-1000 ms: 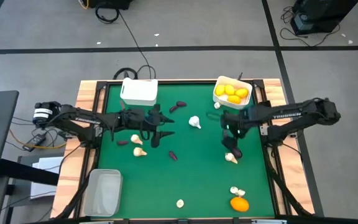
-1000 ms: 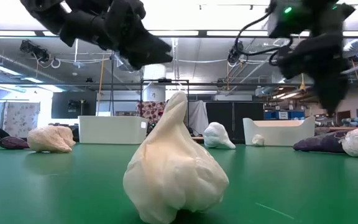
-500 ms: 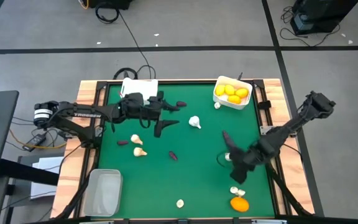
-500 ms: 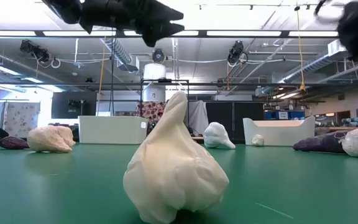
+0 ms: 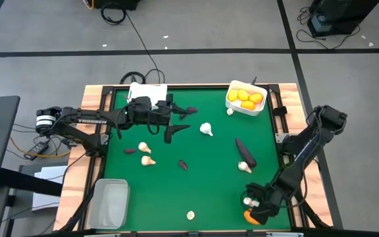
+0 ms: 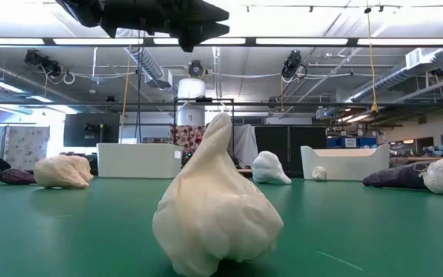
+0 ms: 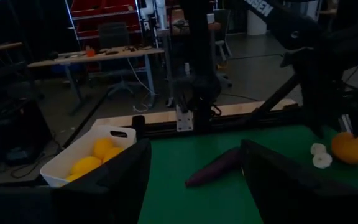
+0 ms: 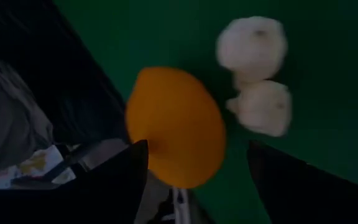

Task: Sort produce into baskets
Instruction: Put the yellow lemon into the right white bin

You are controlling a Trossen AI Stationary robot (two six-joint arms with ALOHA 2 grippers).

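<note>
Near the table's near right corner, my right gripper (image 5: 252, 208) (image 8: 197, 186) is open and slants down over an orange citrus (image 8: 176, 127) (image 5: 249, 216), one finger on either side and clear of it. Two garlic bulbs (image 8: 257, 74) lie beside the citrus. My left gripper (image 5: 176, 126) (image 7: 194, 186) is open and empty, held level high over the table's far left, by the white basket (image 5: 143, 99). A second white basket (image 5: 245, 100) at the far right holds yellow citrus. A clear basket (image 5: 109, 201) stands at the near left.
Loose on the green mat lie garlic bulbs (image 5: 206, 129) (image 5: 244, 167) (image 5: 191, 214) (image 5: 146, 153) and eggplants (image 5: 245, 151) (image 5: 183, 164) (image 5: 191, 110) (image 5: 129, 151). In the low view one garlic bulb (image 6: 215, 208) sits close to the camera. Black rails edge the mat.
My right gripper has swung from the table's middle right toward the near right corner, and now hangs over the orange citrus. My left gripper has risen and gone a little toward the far edge. No produce has visibly shifted.
</note>
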